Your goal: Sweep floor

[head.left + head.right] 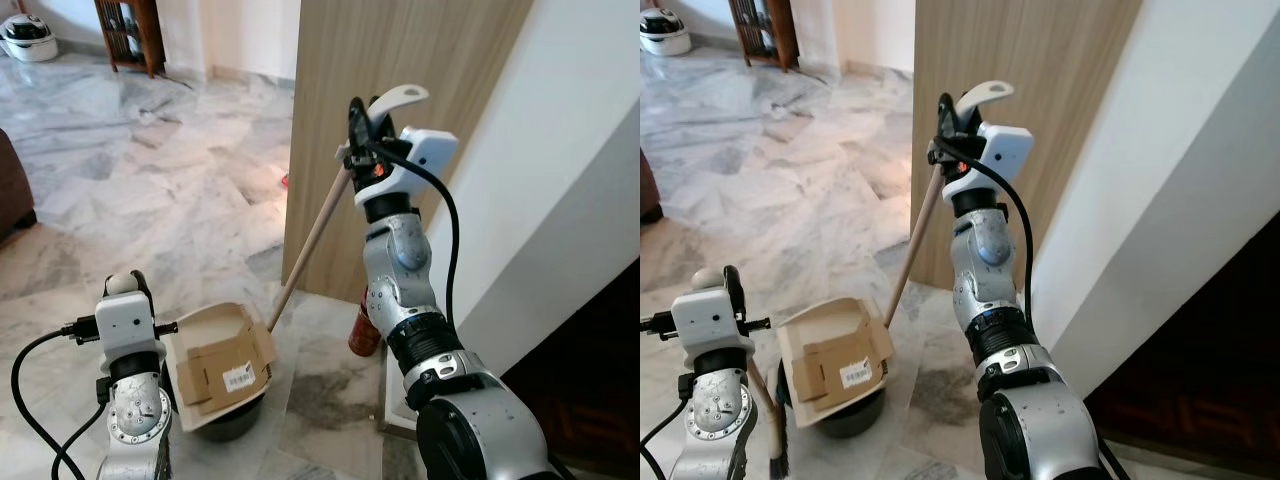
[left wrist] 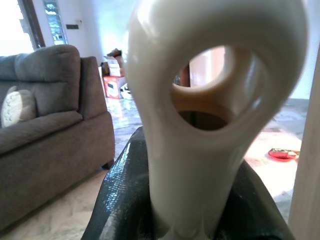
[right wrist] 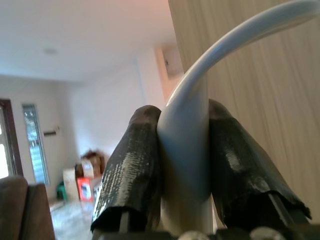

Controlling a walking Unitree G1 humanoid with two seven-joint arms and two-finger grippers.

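Left eye view: the right gripper (image 1: 362, 128) is raised before a wooden panel (image 1: 400, 60), jaws closed on the white handle end (image 1: 398, 97) of a long wooden-shafted dustpan (image 1: 222, 365); the shaft slants down to the pan resting on a round black bin, with flattened cardboard (image 1: 225, 362) in it.
Right eye view: the left gripper (image 1: 728, 285) sits low beside the pan; a thin pale stick with a dark brush end (image 1: 773, 440) runs down below it.
Left wrist view: jaws closed around a cream looped handle (image 2: 210, 100); a grey sofa (image 2: 45, 135) stands behind.
Right wrist view: both black fingers (image 3: 132, 170) press the white handle's neck (image 3: 187, 150).
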